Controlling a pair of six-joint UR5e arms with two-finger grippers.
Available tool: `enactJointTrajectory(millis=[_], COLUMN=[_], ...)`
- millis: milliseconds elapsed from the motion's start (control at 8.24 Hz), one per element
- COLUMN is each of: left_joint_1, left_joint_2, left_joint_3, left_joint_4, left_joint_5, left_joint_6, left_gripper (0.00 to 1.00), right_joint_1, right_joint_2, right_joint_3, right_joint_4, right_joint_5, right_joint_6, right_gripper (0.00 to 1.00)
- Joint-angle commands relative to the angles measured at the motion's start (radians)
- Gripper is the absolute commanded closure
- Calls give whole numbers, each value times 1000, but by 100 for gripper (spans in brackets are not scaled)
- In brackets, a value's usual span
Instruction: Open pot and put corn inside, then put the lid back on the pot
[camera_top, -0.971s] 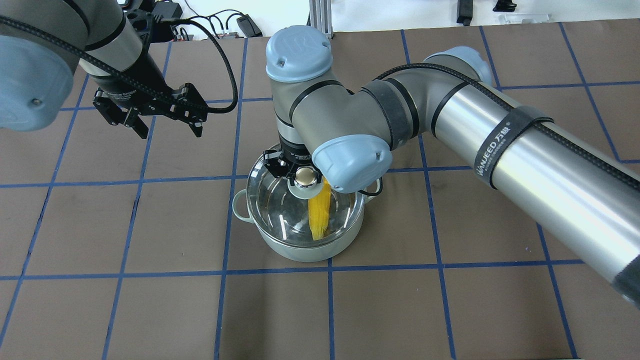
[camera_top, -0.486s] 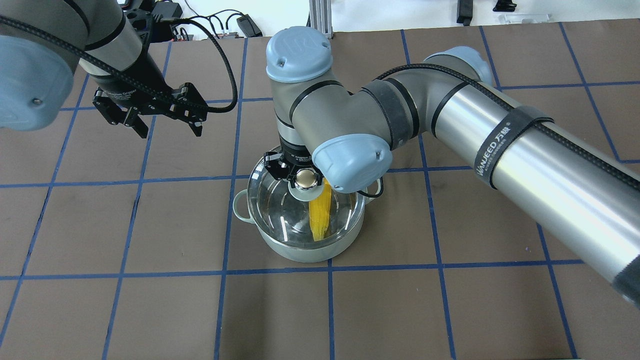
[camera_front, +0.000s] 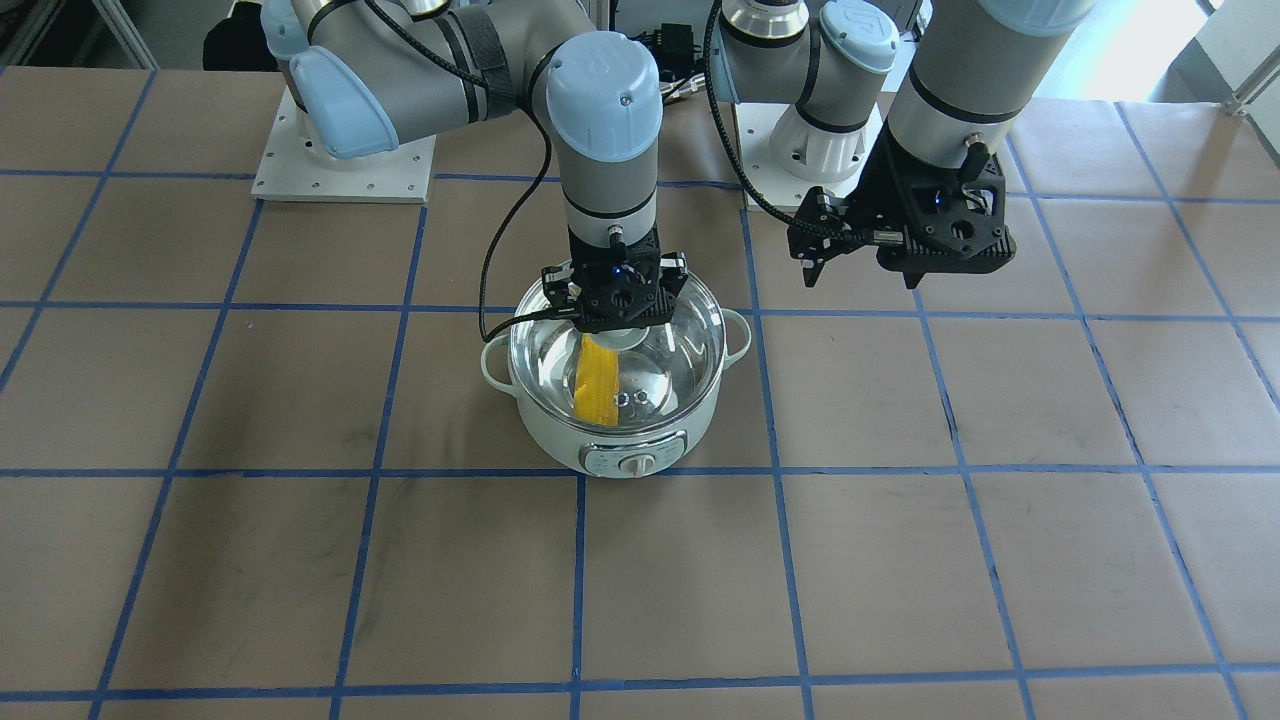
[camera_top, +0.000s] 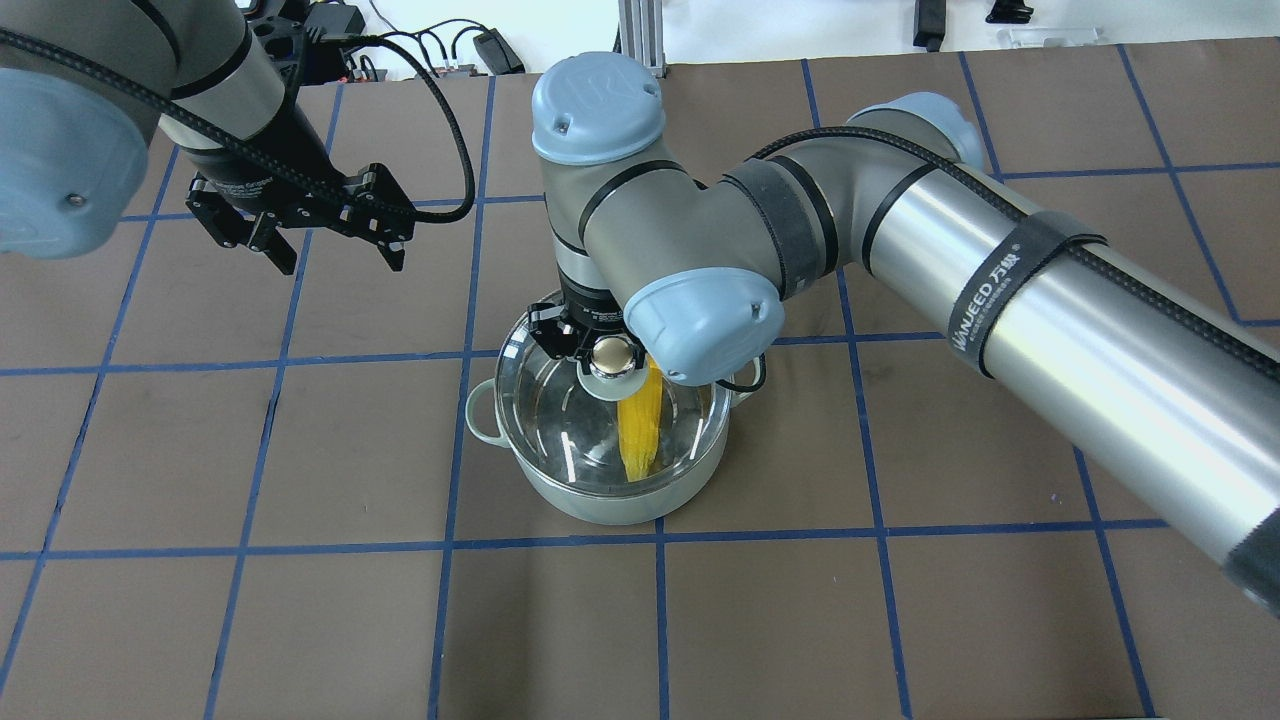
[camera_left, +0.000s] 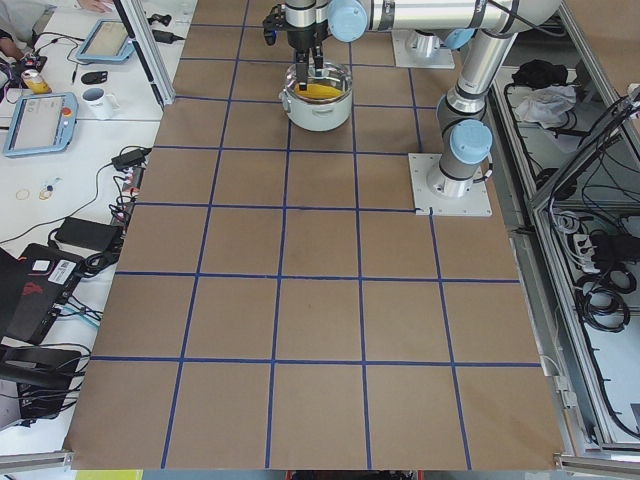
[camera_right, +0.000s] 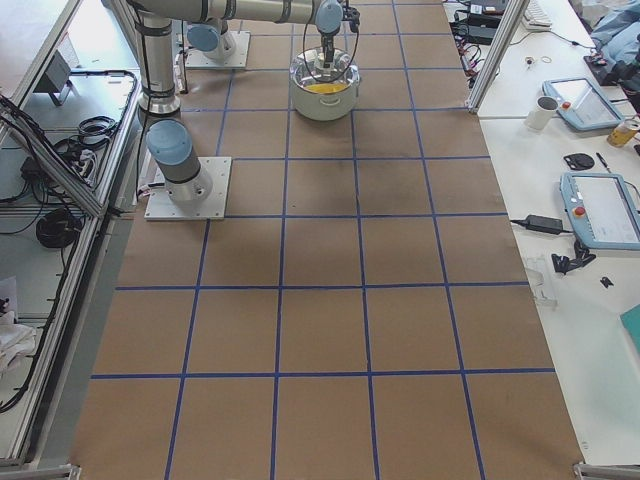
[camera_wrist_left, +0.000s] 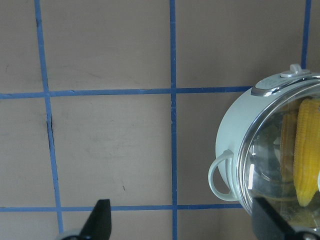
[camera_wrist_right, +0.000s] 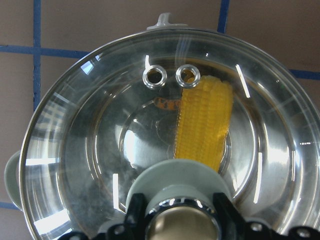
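Still away from the pot (camera_top: 600, 508), our left pincer (camera_top: 340, 262) gapes wide; our right pincer (camera_wrist_right: 178, 214) clamps the lid (camera_wrist_right: 90, 150) over the corn (camera_wrist_right: 205, 120).

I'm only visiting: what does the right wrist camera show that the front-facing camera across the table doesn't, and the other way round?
Only the right wrist view: a close look straight down, with the knob of the lid between two black fingers, and single kernels on the corn. Only the front-facing view: the face of the control panel on the pot, both side handles, and the left gripper, open, well apart from the pot. Both: the corn lying in the pot under the glass lid, with two vent holes near its rim.
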Motion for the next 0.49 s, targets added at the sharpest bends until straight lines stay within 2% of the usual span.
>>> enactJointTrajectory(millis=[0, 364], left_joint_1=[1, 1], left_joint_2=[-4, -4], left_joint_3=[3, -1], left_joint_4=[2, 2], left_joint_5=[-2, -3], left_joint_6=[2, 1], left_gripper=[0, 0], right_joint_1=[-1, -33], right_joint_2=[0, -14], right_joint_3=[0, -20], right_joint_4=[-3, 0], right_joint_5=[-7, -15], right_joint_6=[-42, -68], right_gripper=[2, 0])
